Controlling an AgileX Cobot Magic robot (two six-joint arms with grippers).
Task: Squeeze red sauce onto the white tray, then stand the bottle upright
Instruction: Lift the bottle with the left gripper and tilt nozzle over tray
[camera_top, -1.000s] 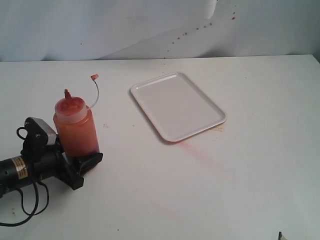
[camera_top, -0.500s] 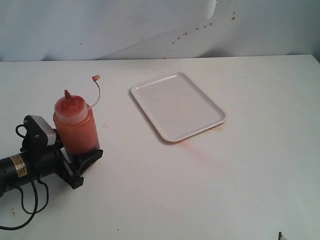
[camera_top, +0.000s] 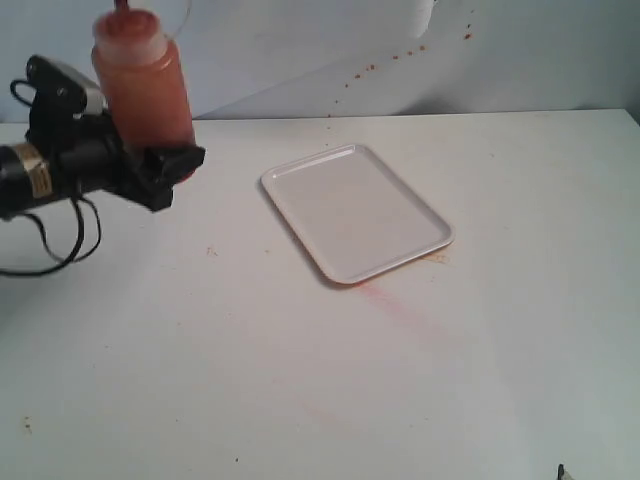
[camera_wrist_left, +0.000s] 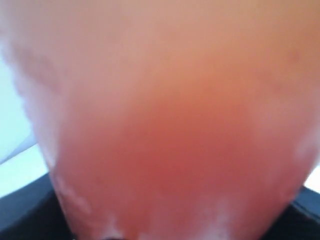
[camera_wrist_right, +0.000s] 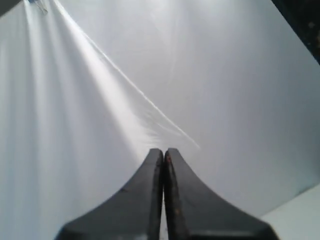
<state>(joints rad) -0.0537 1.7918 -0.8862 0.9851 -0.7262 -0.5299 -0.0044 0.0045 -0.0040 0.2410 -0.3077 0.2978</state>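
We count one bottle, one tray and two grippers. In the exterior view the left gripper clamps the bottle near its base. The bottle is upright, at 10 o'clock of the tray and well apart from it. The left wrist view shows mostly the bottle as a blurred orange wall. Only the right wrist view shows the right gripper, its jaws pressed together on nothing. The yellow label on the left arm is unreadable.

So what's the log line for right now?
left gripper: shut on bottle | bottle: upright, off the table, left of tray | tray: bare | right gripper: shut, empty
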